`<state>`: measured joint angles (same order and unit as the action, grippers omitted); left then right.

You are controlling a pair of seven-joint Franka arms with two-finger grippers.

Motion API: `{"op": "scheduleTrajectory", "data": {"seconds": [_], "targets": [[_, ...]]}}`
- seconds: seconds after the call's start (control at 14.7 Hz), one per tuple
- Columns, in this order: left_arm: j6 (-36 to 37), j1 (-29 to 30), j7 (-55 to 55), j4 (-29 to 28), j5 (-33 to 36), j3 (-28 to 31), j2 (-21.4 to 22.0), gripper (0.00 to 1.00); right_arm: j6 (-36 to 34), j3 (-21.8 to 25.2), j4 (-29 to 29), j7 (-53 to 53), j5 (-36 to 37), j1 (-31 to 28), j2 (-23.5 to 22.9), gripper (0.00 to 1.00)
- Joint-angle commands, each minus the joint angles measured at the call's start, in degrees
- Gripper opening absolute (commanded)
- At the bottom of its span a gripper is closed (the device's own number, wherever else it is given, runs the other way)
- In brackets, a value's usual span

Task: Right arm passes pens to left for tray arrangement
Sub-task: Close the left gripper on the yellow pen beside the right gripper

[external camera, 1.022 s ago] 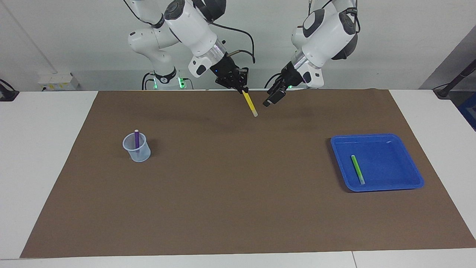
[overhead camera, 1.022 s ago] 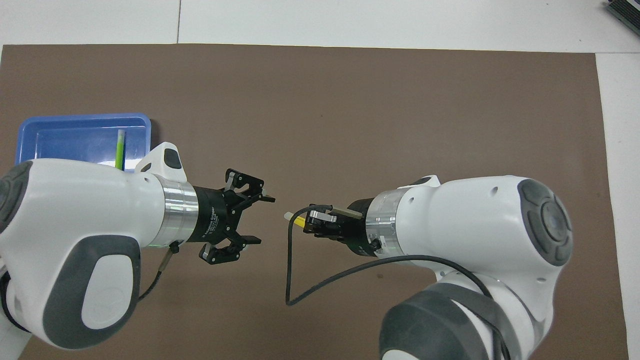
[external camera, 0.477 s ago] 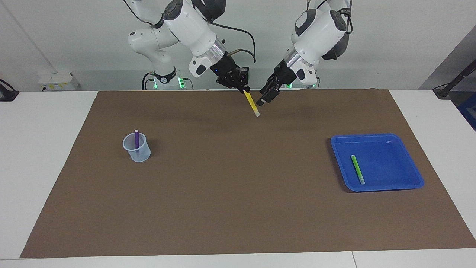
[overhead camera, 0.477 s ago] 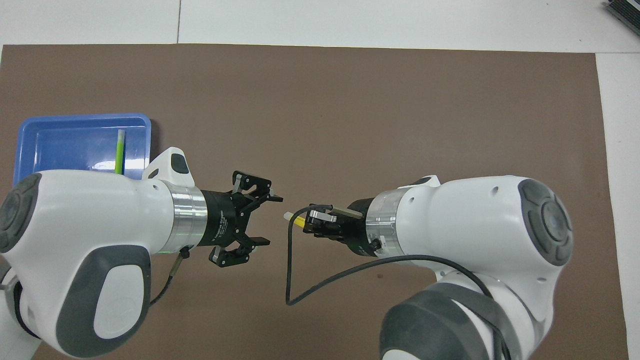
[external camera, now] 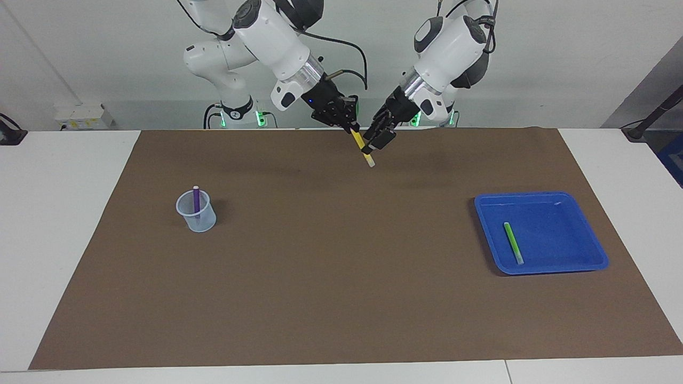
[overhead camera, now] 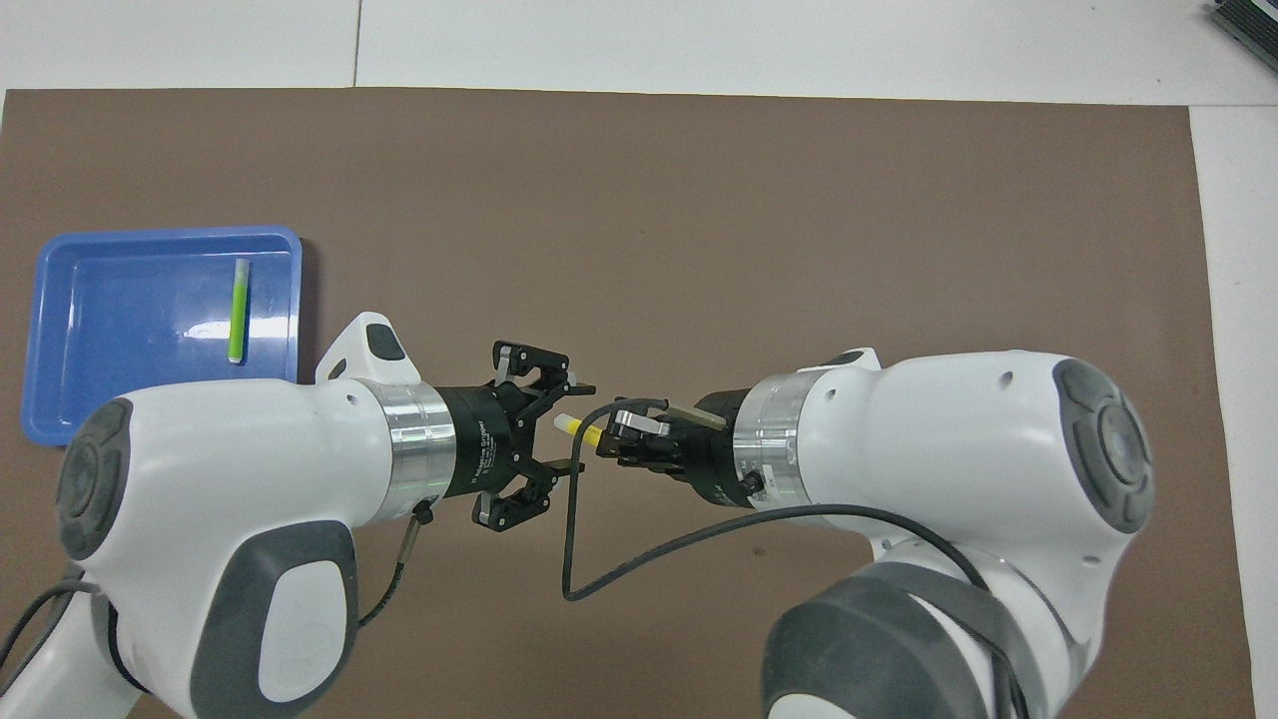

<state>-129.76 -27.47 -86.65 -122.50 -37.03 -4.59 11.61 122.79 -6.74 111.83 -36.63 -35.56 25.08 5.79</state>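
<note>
A white table (external camera: 64,240) carried a broad brown mat (external camera: 331,277) that covered most of its top; a seam (overhead camera: 356,45) divided the white surface. A plain pale wall (external camera: 560,53) stood at the table's edge, evenly lit. A white socket strip (external camera: 82,114), possibly a power block, sat low against the wall. A dark slanted panel (external camera: 656,90) closed one corner.

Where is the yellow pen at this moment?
The right gripper holds the yellow pen in the air over the brown mat, its pale tip between the left gripper's open fingers.
</note>
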Motion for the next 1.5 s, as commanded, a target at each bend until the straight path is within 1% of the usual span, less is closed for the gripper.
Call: {"op": "scheduleTrajectory", "data": {"seconds": [0.0,0.55,0.95,1.09,1.16,1.43], "targets": [[-1.4,-0.3,-0.7,-2.0,-1.0,0.4,1.8,0.7,1.1,-0.1,0.7,0.2,-1.7,-0.2,0.5,0.0],[-3.1,-0.2,-0.9,-2.0,-1.3,0.4,1.2,0.67,1.4,-0.1,0.5,0.2,-1.8,-0.2,0.4,0.0],[-4.4,-0.2,-0.8,-2.0,-1.6,0.4,0.3,0.66,1.5,-0.1,0.3,0.0,-3.2,-0.2,0.3,0.0],[-4.8,-0.2,-0.9,-2.0,-1.6,0.4,0.2,0.63,1.5,-0.1,0.3,0.0,-3.2,-0.2,0.4,0.0],[-4.9,-0.2,-0.8,-2.0,-1.6,0.4,0.2,0.59,1.5,-0.1,0.3,0.0,-3.2,-0.2,0.4,0.0],[-4.9,-0.2,-0.9,-2.0,-1.9,0.4,0.1,0.54,1.9,-0.1,0.3,0.0,-3.2,-0.2,0.3,0.0]]}}
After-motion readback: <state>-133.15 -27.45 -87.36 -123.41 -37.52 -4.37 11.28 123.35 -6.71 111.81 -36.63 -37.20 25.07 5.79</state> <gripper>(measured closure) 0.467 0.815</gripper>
